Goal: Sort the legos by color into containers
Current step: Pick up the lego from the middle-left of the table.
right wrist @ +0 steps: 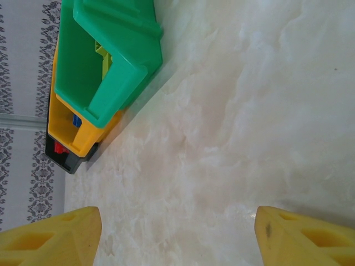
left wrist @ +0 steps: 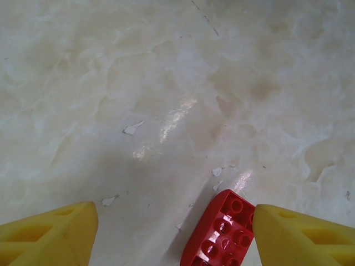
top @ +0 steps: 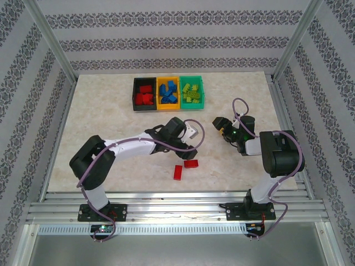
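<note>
Left gripper wide, empty; red brick off-centre, just beside one finger, long axis skewed to the jaws.

The marble table carries two red bricks just beside the left claw, and three bins well beyond it.

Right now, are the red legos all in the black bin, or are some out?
Some out: two red legos lie on the table by the left gripper.

Bright even light, faint glare
</note>
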You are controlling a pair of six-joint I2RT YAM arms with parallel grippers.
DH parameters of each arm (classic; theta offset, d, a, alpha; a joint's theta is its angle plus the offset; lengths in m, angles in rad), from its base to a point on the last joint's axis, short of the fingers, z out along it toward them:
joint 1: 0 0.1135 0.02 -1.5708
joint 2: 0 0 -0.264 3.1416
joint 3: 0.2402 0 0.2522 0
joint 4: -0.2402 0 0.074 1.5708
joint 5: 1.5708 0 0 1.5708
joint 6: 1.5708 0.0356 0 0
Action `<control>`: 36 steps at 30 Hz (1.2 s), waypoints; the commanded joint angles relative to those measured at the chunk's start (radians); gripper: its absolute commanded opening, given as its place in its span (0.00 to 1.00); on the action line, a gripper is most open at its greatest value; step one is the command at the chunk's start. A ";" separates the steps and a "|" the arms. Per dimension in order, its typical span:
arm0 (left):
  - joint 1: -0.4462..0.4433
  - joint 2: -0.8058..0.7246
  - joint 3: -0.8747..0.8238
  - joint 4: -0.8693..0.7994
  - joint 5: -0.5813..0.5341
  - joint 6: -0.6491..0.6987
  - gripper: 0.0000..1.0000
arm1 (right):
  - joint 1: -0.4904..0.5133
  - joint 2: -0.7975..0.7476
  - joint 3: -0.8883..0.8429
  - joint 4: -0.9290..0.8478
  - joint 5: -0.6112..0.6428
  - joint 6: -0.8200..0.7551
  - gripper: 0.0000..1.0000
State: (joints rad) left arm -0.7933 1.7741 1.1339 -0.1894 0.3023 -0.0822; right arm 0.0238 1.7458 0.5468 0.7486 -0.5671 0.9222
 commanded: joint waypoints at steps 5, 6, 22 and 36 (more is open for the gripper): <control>-0.072 0.091 0.135 -0.266 -0.027 0.132 0.73 | 0.018 0.031 0.009 -0.009 -0.023 0.010 0.74; -0.085 0.102 0.150 -0.290 -0.026 0.143 0.72 | 0.019 0.031 0.007 -0.010 -0.023 0.013 0.74; -0.184 0.271 0.348 -0.538 -0.180 0.267 0.71 | 0.016 0.026 0.001 0.015 -0.022 0.017 0.74; -0.192 0.285 0.329 -0.505 -0.197 0.259 0.43 | 0.016 0.030 0.003 0.015 -0.023 0.018 0.74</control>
State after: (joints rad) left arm -0.9760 2.0647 1.4750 -0.6731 0.1116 0.1665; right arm 0.0238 1.7496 0.5468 0.7593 -0.5674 0.9371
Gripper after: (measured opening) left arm 0.444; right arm 0.745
